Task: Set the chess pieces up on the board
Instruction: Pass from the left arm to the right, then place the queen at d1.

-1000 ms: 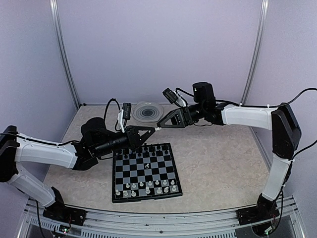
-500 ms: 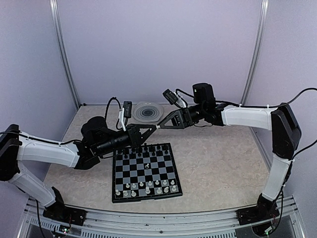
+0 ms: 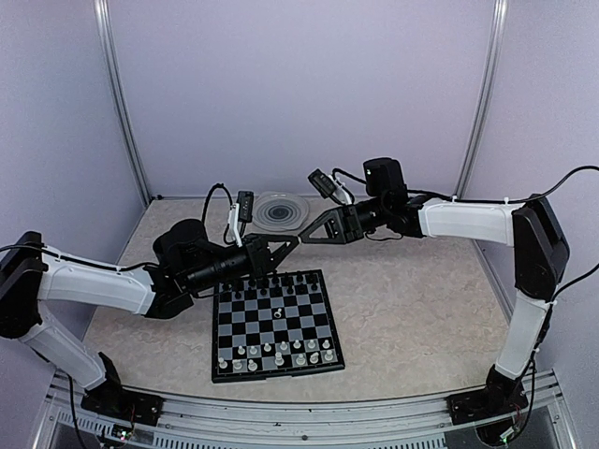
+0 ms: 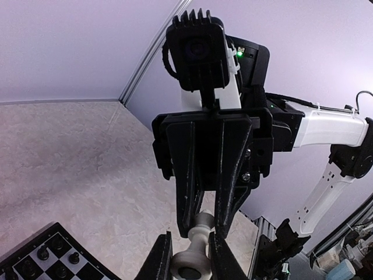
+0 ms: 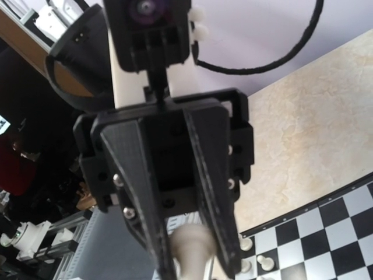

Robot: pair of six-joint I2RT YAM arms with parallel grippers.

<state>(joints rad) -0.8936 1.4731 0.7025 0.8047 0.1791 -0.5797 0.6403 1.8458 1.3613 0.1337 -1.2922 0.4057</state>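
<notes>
1. The left gripper [image 4: 189,255] is closed on the wide base of a cream chessman [image 4: 190,266]. Its two fingers press against the base from either side.
2. The right gripper [image 4: 203,220] faces it tip to tip, and its fingers sit tight on the same piece's narrow head. Both grippers look clamped on the piece, though I cannot tell which one bears the load.
3. Each gripper holds a different end, probably so the piece can pass from one to the other without the fingers clashing. This looks like a handover, perhaps made to regrip the piece so it can be stood upright.
4. The overhead view shows the meeting point in the air above the far edge of the board [image 3: 267,324], well clear of everything standing on it.
5. On the board, cream pieces [image 3: 271,354] fill most of the two near rows and black pieces [image 3: 281,279] line the far edge. One lone piece [image 3: 278,311] stands near the middle. I judge the setup partly done.
6. A round clear ridged plate [image 3: 279,210] lies beyond the board, near the far wall.
7. The chessman is tiny and smooth. If either gripper lets go too early, the piece could twist or drop onto the rows beneath.
</notes>
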